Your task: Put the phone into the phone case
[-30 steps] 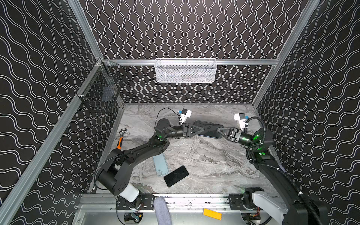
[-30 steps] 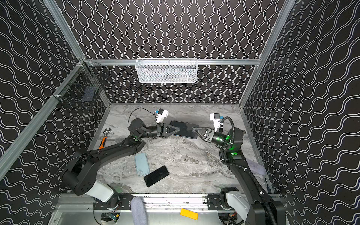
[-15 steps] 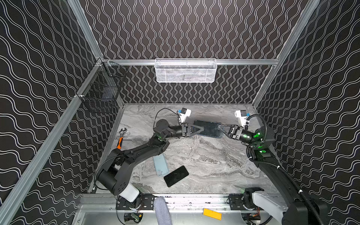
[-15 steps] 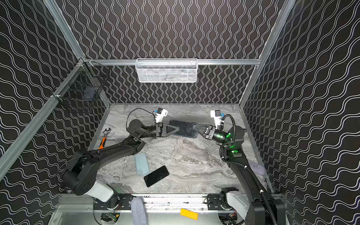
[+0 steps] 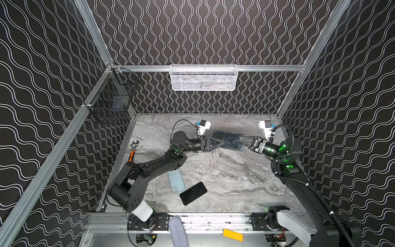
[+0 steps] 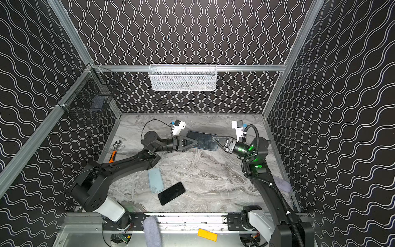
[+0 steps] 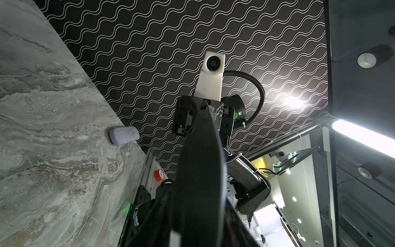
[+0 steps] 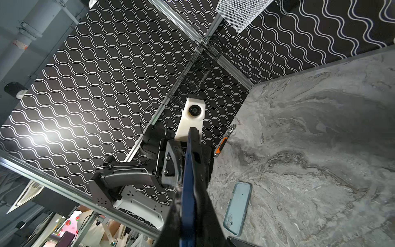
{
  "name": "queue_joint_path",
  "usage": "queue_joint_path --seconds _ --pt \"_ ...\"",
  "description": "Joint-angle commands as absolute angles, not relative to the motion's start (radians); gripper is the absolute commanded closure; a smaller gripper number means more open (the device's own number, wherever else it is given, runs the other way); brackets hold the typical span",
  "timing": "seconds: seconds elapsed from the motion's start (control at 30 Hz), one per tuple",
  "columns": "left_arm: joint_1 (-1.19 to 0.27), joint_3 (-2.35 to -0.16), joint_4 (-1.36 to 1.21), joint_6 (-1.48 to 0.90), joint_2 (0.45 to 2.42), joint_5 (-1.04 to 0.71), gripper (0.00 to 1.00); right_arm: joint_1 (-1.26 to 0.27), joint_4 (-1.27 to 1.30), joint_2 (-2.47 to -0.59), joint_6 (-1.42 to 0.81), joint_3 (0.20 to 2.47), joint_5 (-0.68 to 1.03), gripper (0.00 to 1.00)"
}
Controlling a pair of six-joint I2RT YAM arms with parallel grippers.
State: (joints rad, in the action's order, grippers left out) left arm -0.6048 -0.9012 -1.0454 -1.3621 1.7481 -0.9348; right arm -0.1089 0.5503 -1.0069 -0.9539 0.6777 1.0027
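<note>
Phone: dark glossy slab, blue-edged, aloft. Right gripper clamped on one short end; left gripper at the opposite end, whether it grips cannot be told. Pale-blue phone case flat on bench, well apart from both, toward the arm bases.

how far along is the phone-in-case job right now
Done: nothing yet; the black phone lies beside the light blue case on the table, not in it. In hand: a dark blue-edged slab hangs between the left gripper and right gripper, the right jaws clamped on it; phone or case, I cannot tell. Left: seating a phone in its case.
</note>
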Motion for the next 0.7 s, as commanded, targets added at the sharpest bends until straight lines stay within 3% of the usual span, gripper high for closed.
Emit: queue_joint_path --seconds 0.0,0.13,0.2,0.3,0.37,0.53,0.67 --pt "-0.614 -0.921 -1.074 -1.38 1.759 -0.937 0.69 -0.11 0.562 -1.009 -0.936 0.686 0.986 1.0" --pt "-0.627 -0.936 -1.062 -1.37 1.763 -0.935 0.99 -0.11 0.564 -1.018 -0.939 0.68 0.984 1.0" --pt "-0.626 -0.936 -1.06 -1.369 1.762 -0.933 1.0 -0.11 0.567 -1.016 -0.941 0.676 0.984 0.99" --pt "-0.627 -0.93 -1.061 -1.368 1.757 -0.933 1.0 -0.105 0.57 -1.001 -0.949 0.673 0.976 0.81" --pt "-0.627 -0.922 -1.082 -1.382 1.756 -0.936 1.0 -0.092 0.579 -0.993 -0.959 0.672 0.977 0.62" --pt "-0.623 -0.914 -1.16 -1.439 1.764 -0.938 1.0 -0.004 0.72 -0.992 -1.082 0.63 1.022 0.43" --pt "-0.624 -0.917 -1.17 -1.444 1.758 -0.944 1.0 0.037 0.845 -1.006 -1.165 0.597 1.063 0.33"
